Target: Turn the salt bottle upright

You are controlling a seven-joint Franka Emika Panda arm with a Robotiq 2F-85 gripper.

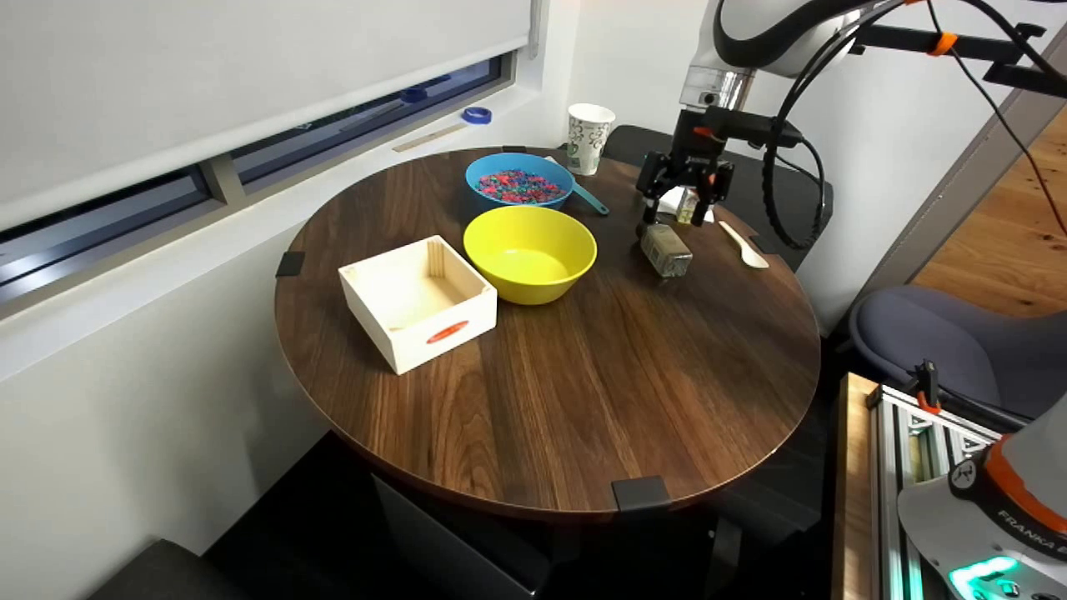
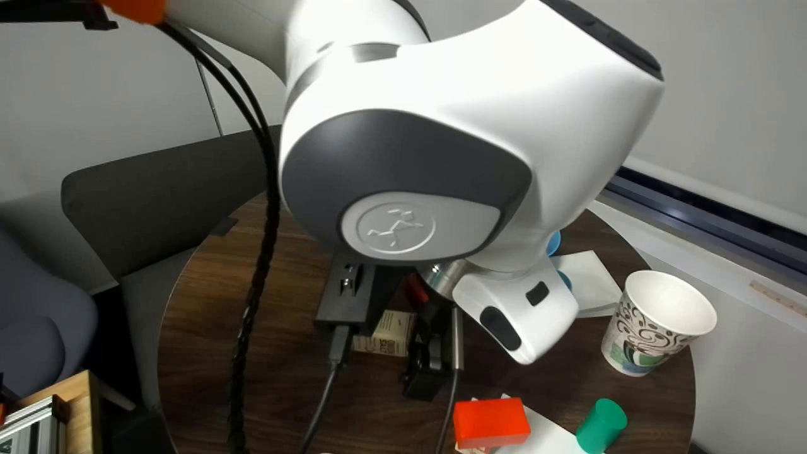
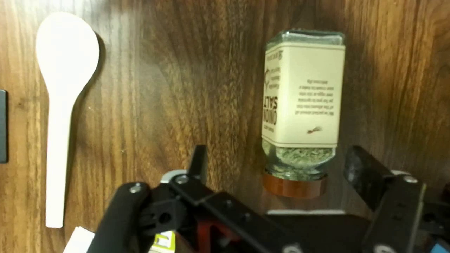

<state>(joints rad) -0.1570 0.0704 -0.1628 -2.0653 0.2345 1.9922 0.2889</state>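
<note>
Gripper (image 3: 279, 160): fingers (image 3: 358, 170) spread wide, nothing clasped. In the wrist view, one finger stands on either side of the bottle's neck end, with a visible gap on each side; the finger on the 3 o'clock side is the nearer to the glass. Whether the fingertips are level with the glass or above it cannot be told.

Workpiece: onion salt bottle (image 3: 304, 102), lying on its side on the round wooden table (image 1: 533, 400). In the wrist view, its brown cap (image 3: 294, 186) points to 6 o'clock, toward the gripper body; its base points to 12 o'clock.

Status (judged): approach largely complete; grasp not yet made; bottle not yet upright. Remaining steps:
1. Centre the fingers on the bottle.
2. Close on the neck or body.
3. Raise the bottle clear of the table.
4. Rotate until the base faces down.
5. Set down and release.

Caution: if closed off-centre, the nearer finger may make contact first and push the bottle aside.

Surroundings: in the wrist view, the white spoon (image 3: 61, 105) lies at 9 o'clock from the bottle, well apart. In an exterior view, with the bottle as dial centre, the yellow bowl (image 1: 533, 287) is at 9 o'clock, with the wooden box (image 1: 446, 337) just past it; the blue bowl (image 1: 477, 173) is at 10 o'clock; the paper cup (image 1: 588, 140) is at 11 o'clock.
</note>
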